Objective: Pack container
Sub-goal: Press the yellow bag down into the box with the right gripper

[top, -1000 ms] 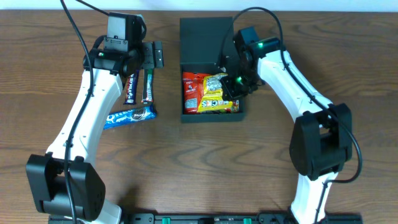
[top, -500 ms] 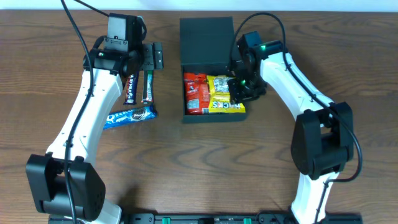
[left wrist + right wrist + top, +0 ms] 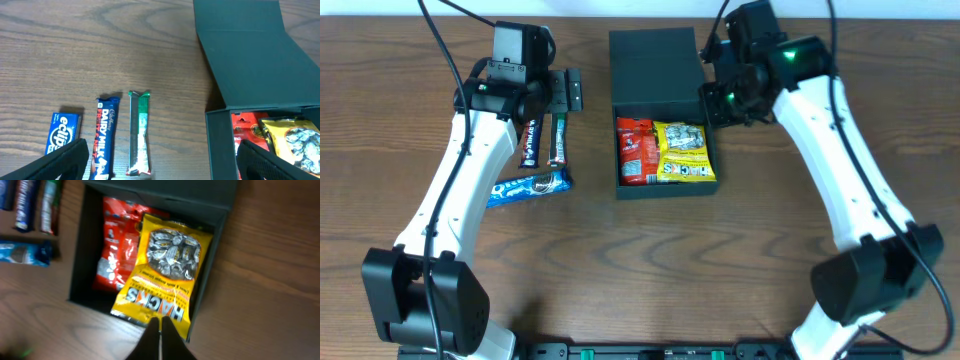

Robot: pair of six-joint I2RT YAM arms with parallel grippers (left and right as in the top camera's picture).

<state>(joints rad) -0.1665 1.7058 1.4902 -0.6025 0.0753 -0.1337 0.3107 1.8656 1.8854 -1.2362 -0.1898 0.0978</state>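
Left tool (image 3: 568,90) hovering over far-left table (image 3: 620,280), fingers spreading wide, holding nothing. Blue bar (image 3: 529,142) and green bar (image 3: 558,138) lying side by side beneath it; Oreo pack (image 3: 527,187) lying nearer. Container (image 3: 653,62) sitting centre, flap lying open on far side. Red packet (image 3: 634,150) lying inside left, yellow packet (image 3: 684,152) inside right, touching. Right tool (image 3: 718,98) hanging above container's far-right edge, fingers pressing together, gripping nothing.

The yellow bag (image 3: 165,272) in the box (image 3: 82,265) reads "HACKS" in big dark letters. On the table to the left, the dark blue bar (image 3: 106,137) reads "DAIRY MILK", and the small blue packet (image 3: 64,132) beside it reads "eclip", the rest hidden. The green-and-silver bar's (image 3: 138,132) print is too small to read.
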